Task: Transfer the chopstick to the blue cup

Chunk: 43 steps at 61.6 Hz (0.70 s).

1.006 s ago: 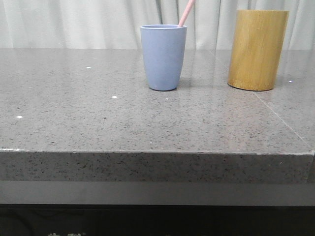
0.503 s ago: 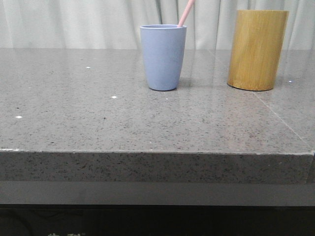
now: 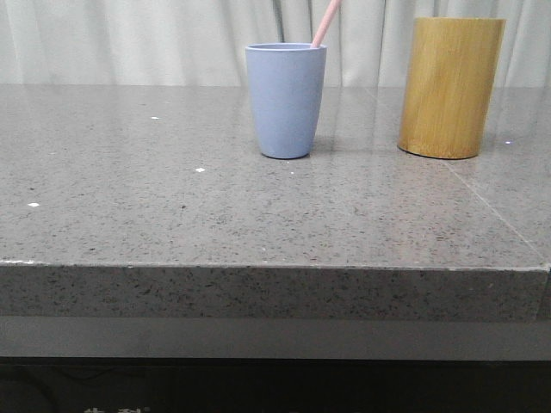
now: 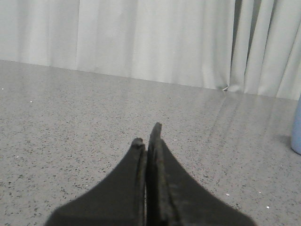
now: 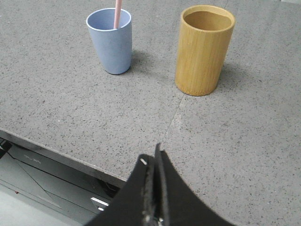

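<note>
We log the chopstick (image 3: 325, 22) standing tilted inside the blue cup (image 3: 286, 101); the bamboo holder (image 3: 449, 88) stands well apart. We read no writing. Left gripper (image 4: 147, 135) and right gripper (image 5: 151, 157) both clenched, holding nothing.

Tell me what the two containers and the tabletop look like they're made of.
Blue cup: probably matte plastic or composite; even colour, no gloss. Tan cylinder: likely bamboo or wood; vertical grain streaks, slight sheen. Table: polished speckled grey stone or an imitation; it faintly reflects the cup.
</note>
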Tool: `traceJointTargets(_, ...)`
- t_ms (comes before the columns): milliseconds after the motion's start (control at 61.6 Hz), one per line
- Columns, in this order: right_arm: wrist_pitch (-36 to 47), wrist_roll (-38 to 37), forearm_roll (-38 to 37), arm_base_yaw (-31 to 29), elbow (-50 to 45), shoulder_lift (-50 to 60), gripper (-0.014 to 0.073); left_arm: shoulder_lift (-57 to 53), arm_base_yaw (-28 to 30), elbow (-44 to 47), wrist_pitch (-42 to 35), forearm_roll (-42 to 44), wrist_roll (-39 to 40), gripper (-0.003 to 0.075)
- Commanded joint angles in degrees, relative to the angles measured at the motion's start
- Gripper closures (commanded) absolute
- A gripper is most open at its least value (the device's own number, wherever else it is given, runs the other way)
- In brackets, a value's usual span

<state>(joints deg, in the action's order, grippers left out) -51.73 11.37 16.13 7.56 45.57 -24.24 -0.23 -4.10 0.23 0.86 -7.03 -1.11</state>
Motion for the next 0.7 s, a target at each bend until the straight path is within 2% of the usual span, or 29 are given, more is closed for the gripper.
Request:
traceJointTargets(0, 3.93, 0.42, 1.1, -0.44, 1.34, -0.54, 0.0711, -1.32, 0.1, 0.67, -4.73, -0.46, 0.22, 0.0739)
traceJointTargets(470, 4.62, 0.47, 0.89, -0.44, 0.78, -0.3, 0.0711, -1.32, 0.1, 0.67, -4.73, -0.46, 0.22, 0.0739)
traceJointTargets(568, 9.47, 0.47, -0.74, -1.6, -2.8, 2.15, 0.0711, -1.32, 0.1, 0.67, -4.73, -0.46, 0.22, 0.0739)
traceJointTargets(681, 20.17, 0.47, -0.8, -4.07, -13.49, 8.67, 0.0711, -1.32, 0.1, 0.67, -4.73, -0.46, 0.22, 0.0739)
